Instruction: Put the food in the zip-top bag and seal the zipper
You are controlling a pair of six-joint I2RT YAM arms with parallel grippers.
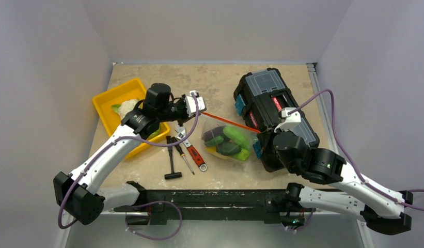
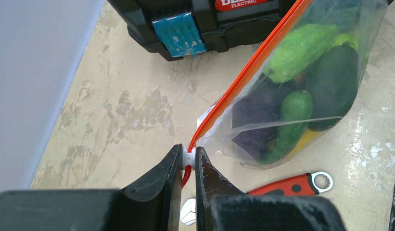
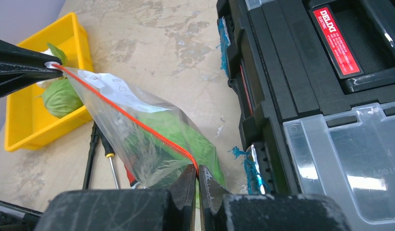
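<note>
Holds the zip-top bag (image 3: pixel 113 94) of toy vegetables (image 2: pixel 330 82) stretched by its red-orange zipper (image 2: pixel 243 72) between wrench (image 2: pixel 291 185) and toolbox (image 3: pixel 291 72), with left gripper (image 2: pixel 188 159) pinched onto the white slider (image 2: pixel 188 157) and right gripper (image 3: pixel 197 168) closed on the zipper's far end, probably light, limp and slick, so best gripped along that stiffer strip.

Worn beige mottled tabletop (image 1: pixel 215 77) boxed in by 3 plain pale grey walls: back wall (image 1: pixel 215 26), left wall (image 1: pixel 44 77), right wall (image 1: pixel 380 62); metal strip (image 1: pixel 318 98) down its right edge, black rail (image 1: pixel 209 197) along near edge, even diffuse light, soft shadows.
</note>
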